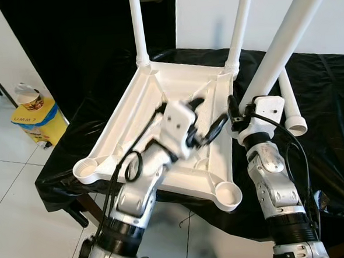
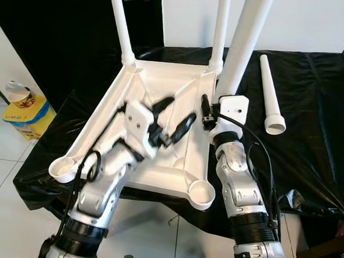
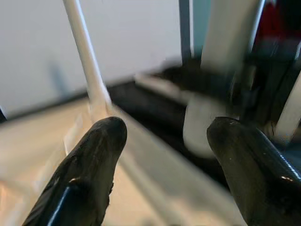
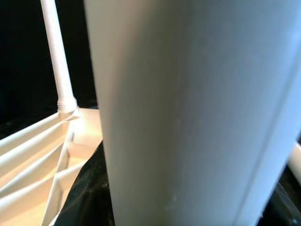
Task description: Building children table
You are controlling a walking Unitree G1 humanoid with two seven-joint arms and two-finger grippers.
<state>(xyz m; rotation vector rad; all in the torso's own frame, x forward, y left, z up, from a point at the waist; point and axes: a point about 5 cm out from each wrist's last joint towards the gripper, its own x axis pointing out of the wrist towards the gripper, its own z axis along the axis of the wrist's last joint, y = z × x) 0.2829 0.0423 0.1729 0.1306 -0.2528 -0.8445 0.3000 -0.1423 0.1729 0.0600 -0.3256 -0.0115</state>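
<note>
Already 2 legs (image 1: 137, 26) in tabletop (image 1: 130, 117) sockets

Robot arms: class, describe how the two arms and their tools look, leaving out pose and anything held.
Both arms are silver jointed segments with black ribbed collars near the base. Black cables loop loosely along each. Each wrist carries a white boxy housing. The left tool has two long, glossy black fingers with rounded tips; the right tool is black too.

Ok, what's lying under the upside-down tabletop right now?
The white tabletop rests on a black cloth draped over a table. A loose white leg lies on the cloth beside it. The tabletop hides whatever sits directly beneath it.
</note>
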